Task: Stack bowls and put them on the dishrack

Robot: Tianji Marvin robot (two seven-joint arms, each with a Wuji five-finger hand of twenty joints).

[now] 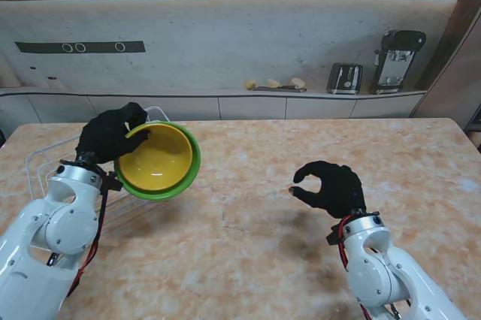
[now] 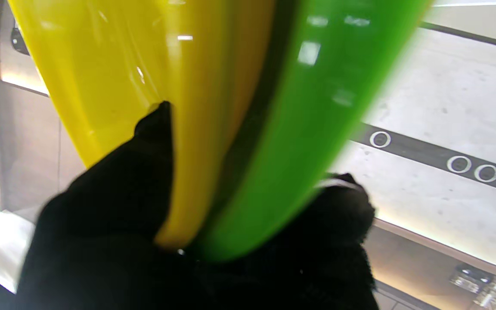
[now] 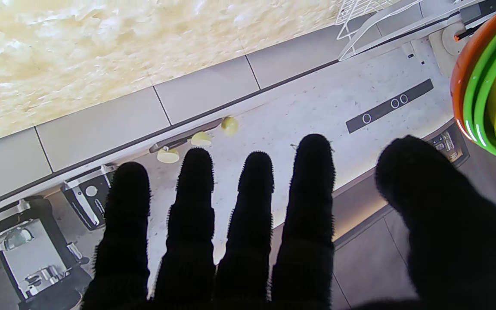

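My left hand is shut on a stack of bowls, held tilted above the table at the left. A yellow bowl sits inside a green bowl; the thumb presses inside the yellow one. An orange bowl shows as the outermost of the stack in the right wrist view. The white wire dishrack lies behind and under the stack at the table's left edge. My right hand hovers open over the table's middle right, holding nothing, fingers spread.
The marble table spreads between both arms. Behind it runs a counter with a toaster, a coffee machine and small yellow items on a board.
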